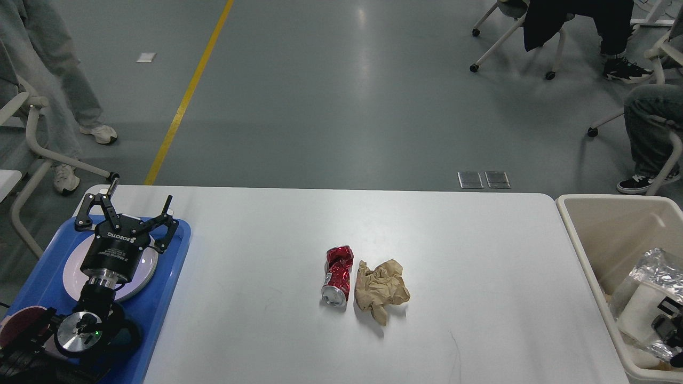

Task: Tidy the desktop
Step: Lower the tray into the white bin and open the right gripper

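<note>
The white desktop (256, 240) carries a crushed red can (337, 274) and a crumpled brown paper wad (381, 288), side by side near the middle. My left gripper (133, 201) is open and empty, held over a white plate (72, 272) in the blue tray (171, 256) at the table's left end. A small dark piece of my right gripper (668, 319) shows inside the beige bin (581, 250) at the right edge. It sits against a crumpled clear plastic item (651, 269) with a white part, and its fingers cannot be told apart.
A dark red dish (18, 320) lies in the tray's near corner. The bin holds other rubbish. Beyond the table there are office chairs (37, 149), seated people (648, 114) at the right, a standing person (64, 80) at the left and a yellow floor line (187, 96).
</note>
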Robot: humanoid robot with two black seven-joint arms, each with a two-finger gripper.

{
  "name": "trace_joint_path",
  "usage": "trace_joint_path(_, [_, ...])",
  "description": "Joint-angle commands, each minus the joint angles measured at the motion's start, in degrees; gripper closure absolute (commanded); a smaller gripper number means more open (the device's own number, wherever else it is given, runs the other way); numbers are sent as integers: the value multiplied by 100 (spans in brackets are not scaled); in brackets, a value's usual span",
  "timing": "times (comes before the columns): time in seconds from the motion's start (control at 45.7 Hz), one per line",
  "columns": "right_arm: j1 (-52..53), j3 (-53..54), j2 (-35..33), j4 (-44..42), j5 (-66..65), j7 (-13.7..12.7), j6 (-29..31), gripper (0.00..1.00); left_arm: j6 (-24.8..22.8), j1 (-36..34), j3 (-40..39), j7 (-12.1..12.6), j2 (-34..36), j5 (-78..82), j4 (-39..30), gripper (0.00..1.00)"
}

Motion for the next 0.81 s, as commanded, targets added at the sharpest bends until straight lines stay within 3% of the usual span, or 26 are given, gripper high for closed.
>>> trace_joint_path(0.0, [-2, -7, -4, 10, -2, 11, -185, 0, 0, 0, 0, 0, 0, 0, 0, 4])
trace_joint_path(0.438, [296, -7, -118, 378, -37, -16, -88, 0, 0, 0, 0, 0, 0, 0, 0, 4])
trace_joint_path(0.591, [1139, -42, -601, 1467, -247, -16, 193, 0, 0, 0, 0, 0, 0, 0, 0, 4])
trace_joint_path(0.788, [2905, -156, -909, 3321, -1705, -147, 817, 0, 0, 0, 0, 0, 0, 0, 0, 4])
